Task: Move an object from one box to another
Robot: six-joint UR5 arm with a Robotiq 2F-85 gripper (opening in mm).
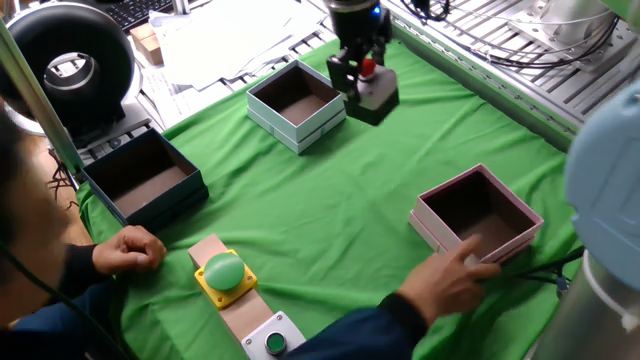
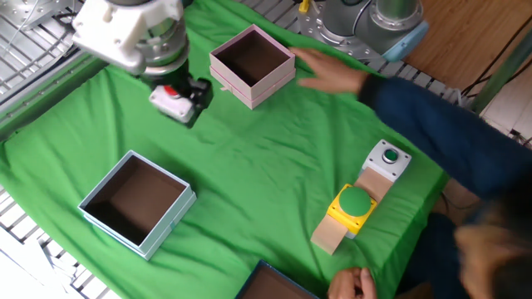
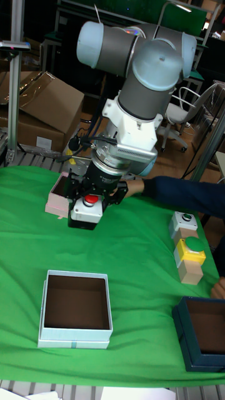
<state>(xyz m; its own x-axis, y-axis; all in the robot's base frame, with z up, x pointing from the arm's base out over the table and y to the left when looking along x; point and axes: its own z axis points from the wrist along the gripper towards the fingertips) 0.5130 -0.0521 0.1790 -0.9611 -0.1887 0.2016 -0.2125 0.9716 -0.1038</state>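
Note:
My gripper (image 1: 366,80) is shut on the object (image 1: 376,93), a light-grey switch housing with a red push button. It hangs in the air above the green cloth, between the two boxes. The white box (image 1: 300,125) stands just left of it, its brown inside bare. The pink box (image 1: 476,252) sits at the right, also with nothing in it. From the other side, the gripper (image 2: 181,98) holds the object (image 2: 169,99) left of the pink box (image 2: 252,87) and well clear of the white box (image 2: 141,232). In the tall view the object (image 3: 86,211) partly hides the pink box (image 3: 56,195).
A person's hand (image 1: 452,283) rests on the pink box's near corner, the arm (image 2: 416,108) reaching across the table. Another hand (image 1: 130,250) lies near the dark blue box (image 1: 150,192). A green dome button (image 1: 222,272) and a grey green-button housing (image 1: 272,343) sit at the front.

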